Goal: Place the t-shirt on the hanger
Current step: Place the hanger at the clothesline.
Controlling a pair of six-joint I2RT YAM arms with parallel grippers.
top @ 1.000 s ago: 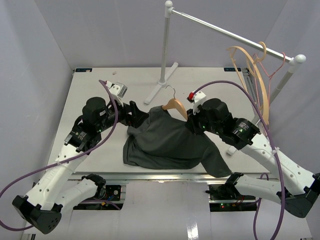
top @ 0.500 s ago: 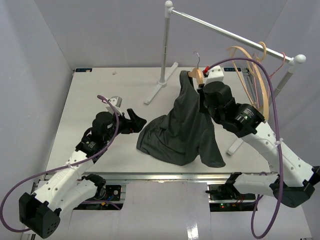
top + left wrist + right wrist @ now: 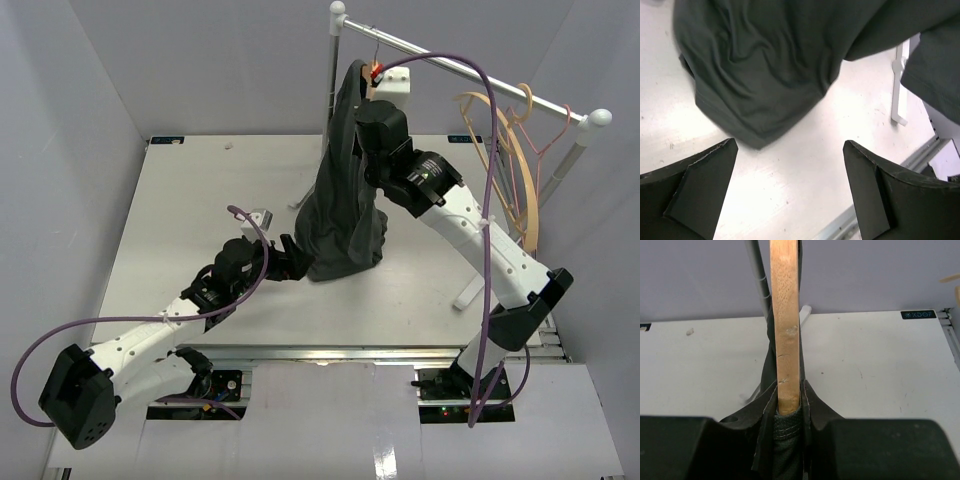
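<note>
While the right gripper (image 3: 788,409) pinches the hanger (image 3: 785,315), apparently through the t-shirt (image 3: 345,200), the left gripper (image 3: 789,165) gapes beside its hem.

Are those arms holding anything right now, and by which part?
The right gripper is shut on the wooden hanger, edge-on near the end of one arm, with collar fabric of the t-shirt pinched alongside. The left gripper is open and holds nothing.
</note>
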